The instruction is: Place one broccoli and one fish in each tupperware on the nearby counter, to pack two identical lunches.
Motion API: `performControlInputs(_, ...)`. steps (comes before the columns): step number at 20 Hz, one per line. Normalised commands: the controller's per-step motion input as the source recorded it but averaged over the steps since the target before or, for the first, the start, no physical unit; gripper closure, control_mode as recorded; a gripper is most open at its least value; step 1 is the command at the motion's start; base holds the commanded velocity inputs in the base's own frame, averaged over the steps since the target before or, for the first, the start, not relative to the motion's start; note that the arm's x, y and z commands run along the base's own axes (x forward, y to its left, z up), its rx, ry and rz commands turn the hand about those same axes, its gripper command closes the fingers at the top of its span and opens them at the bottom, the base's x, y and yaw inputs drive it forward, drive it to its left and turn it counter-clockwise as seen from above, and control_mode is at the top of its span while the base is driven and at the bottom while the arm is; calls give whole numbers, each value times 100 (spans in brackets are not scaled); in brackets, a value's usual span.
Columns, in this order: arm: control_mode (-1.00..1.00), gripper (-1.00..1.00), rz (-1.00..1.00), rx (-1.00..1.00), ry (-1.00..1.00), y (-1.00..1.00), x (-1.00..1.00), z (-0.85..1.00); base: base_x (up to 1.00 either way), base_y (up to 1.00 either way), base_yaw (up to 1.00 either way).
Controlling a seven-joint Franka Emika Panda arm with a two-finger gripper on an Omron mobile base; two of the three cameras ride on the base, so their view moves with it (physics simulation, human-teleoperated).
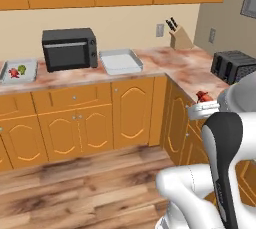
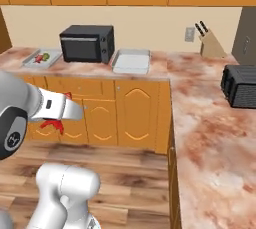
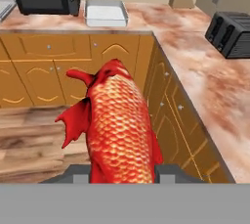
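**Fish in the grip, carried above the floor toward the counter**

Gripper (image 3: pixel 122 171) is closed on a red-orange fish (image 3: pixel 117 130), its two dark finger tips pressing the body from either side at the bottom of the hand view. The fish stands up the middle of that frame, fins and tail spread to the left, so the jaws pinch it across its narrow flanks; that looks like a hold meant to keep it from twisting during carriage. In the right base view the hand sits at the left edge with red fins (image 2: pixel 51 123) poking out below the white wrist, hanging in front of the orange cabinet doors and above the wooden floor, not over any worktop. In the left base view a scrap of red (image 1: pixel 202 96) shows at the right, beside the arm's white body.

On the counter (image 2: pixel 200 103), one empty tupperware (image 2: pixel 131 61) lies just right of the black toaster oven (image 2: pixel 87 43), upper centre of the frame. A second tupperware (image 1: pixel 20 70) sits far left in the left base view and already holds something green and something red, likely a broccoli and a fish. My reading: the empty tray is where this fish belongs, and the carry is partway. A knife block (image 2: pixel 210 43) and a black toaster (image 2: pixel 240 87) stand at the right.
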Motion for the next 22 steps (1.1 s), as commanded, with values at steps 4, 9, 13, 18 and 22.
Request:
performControlInputs(4,100,100,0,0,0,0,0,0,100,-38,2)
performControlInputs(9,100,100,0,0,0,0,0,0,90,-20,1)
performControlInputs(13,100,100,0,0,0,0,0,0,92,-1,5)
performControlInputs(18,100,100,0,0,0,0,0,0,61,0,7)
performControlInputs(22,100,100,0,0,0,0,0,0,13,0,12)
